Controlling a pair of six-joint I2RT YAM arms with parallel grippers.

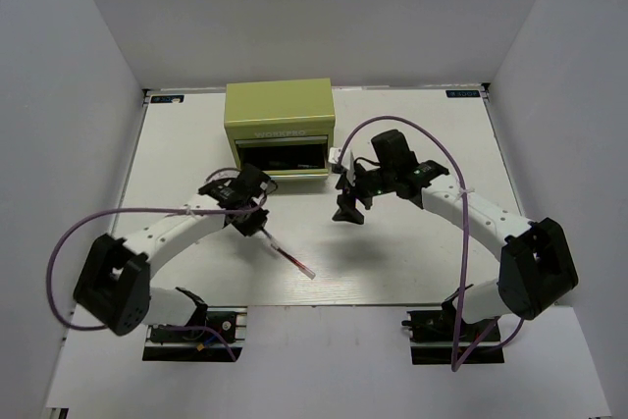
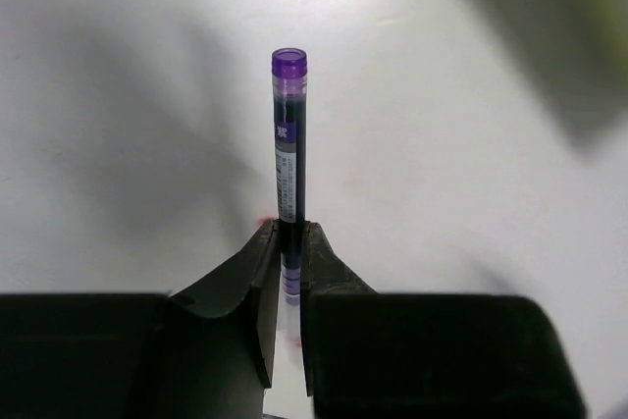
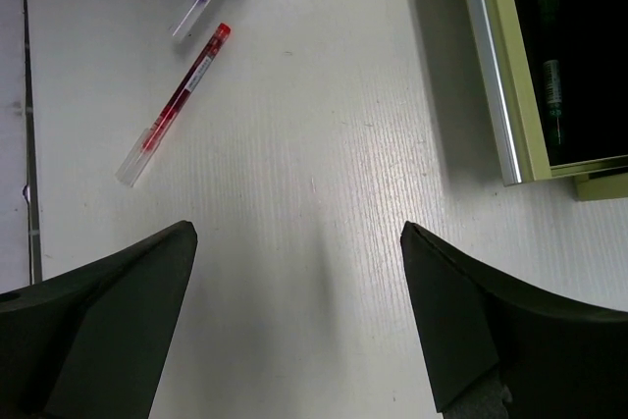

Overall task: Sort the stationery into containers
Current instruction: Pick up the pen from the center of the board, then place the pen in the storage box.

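Nearest us, a thin red pen with a clear cap (image 3: 180, 97) lies loose on the white surface (image 1: 392, 262). The left pincer (image 2: 289, 233) is clamped near the middle of a thin dark pen with a purple cap (image 2: 288, 134), so the barrel sticks out on both sides. The right pincer (image 3: 299, 233) is spread wide, holding nothing. We'd bring the purple pen over the black-lined open drawer (image 3: 520, 76) of the olive-green metal chest (image 1: 280, 110). Line it up parallel to the dark green pen (image 3: 551, 85) inside and lower past the rim before letting go.
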